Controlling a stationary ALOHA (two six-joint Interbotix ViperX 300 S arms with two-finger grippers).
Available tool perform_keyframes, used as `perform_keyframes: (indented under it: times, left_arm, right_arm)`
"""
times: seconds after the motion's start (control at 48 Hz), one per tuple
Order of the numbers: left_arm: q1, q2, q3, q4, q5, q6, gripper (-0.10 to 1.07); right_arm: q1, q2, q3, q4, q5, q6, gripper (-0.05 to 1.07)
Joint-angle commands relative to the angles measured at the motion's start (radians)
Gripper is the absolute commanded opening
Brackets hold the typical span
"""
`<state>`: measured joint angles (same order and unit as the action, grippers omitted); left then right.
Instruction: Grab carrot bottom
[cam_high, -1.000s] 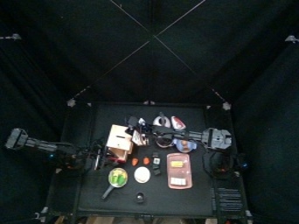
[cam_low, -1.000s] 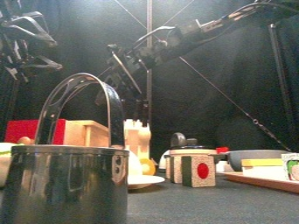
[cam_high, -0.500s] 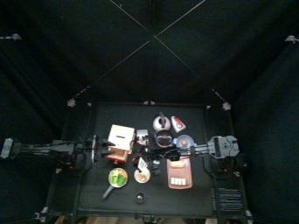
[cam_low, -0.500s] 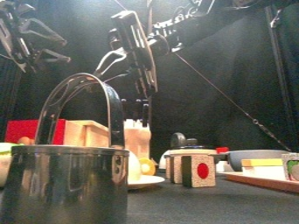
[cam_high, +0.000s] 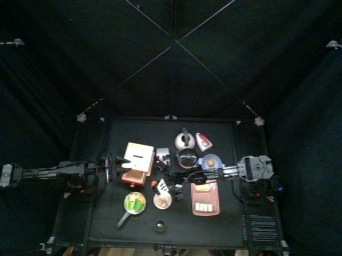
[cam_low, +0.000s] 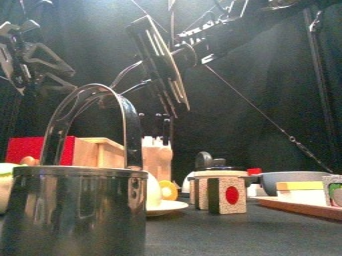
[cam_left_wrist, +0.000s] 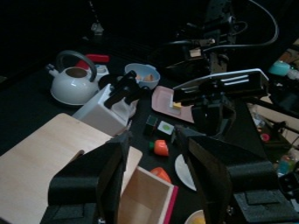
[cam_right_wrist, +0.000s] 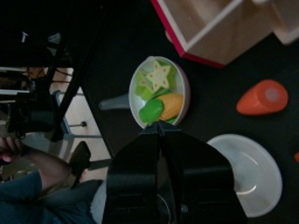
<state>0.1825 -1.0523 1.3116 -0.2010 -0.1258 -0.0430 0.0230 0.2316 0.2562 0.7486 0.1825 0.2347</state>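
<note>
L gripper (cam_left_wrist: 160, 147) hovers at the table's left side by the wooden box (cam_high: 136, 156), jaws apart, nothing between them. In front of the box sits a small frying pan (cam_right_wrist: 135, 87); it holds a pale green star-shaped slice plus a rounded green-and-yellow piece, both inside the rim. Next along is the white dish (cam_right_wrist: 253, 178), just beside the pan but not touching it.

The carrot (cam_right_wrist: 261, 97) lies on its side on bare tabletop, outside every container, between the box and the dish and near both, touching neither. In the R wrist view its long axis runs on a slant, w/ one end toward the pan and the other away from it. The tip is the end toward the pan.

R gripper (cam_right_wrist: 163, 133) hangs over the pan/dish area w/ jaws pressed together, gripping nothing, and apart from the carrot.

Further right lies the pink tray (cam_high: 195, 196); something sits in it, too small to tell what.
</note>
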Motion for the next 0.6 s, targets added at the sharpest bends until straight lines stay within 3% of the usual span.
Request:
perform_keyframes:
  times: [0.0,0.104,0.438,0.583]
  left_arm:
    - [0.003,0.005,-0.014,0.005,-0.003,0.0,0.84]
    - [0.003,0.005,-0.012,0.003,-0.005,-0.002,0.84]
    - [0.011,0.005,0.005,0.005,0.0,0.0,0.84]
    - [0.011,0.005,0.014,0.006,0.002,0.002,0.84]
  right_arm:
    - [-0.003,-0.037,-0.017,-0.038,0.084,0.064,0.13]
    - [-0.005,-0.026,-0.032,-0.117,0.138,0.158,0.13]
    - [0.002,0.017,-0.114,-0.563,0.261,0.56,0.14]
    - [0.031,0.063,-0.15,-0.775,0.267,0.739,0.23]
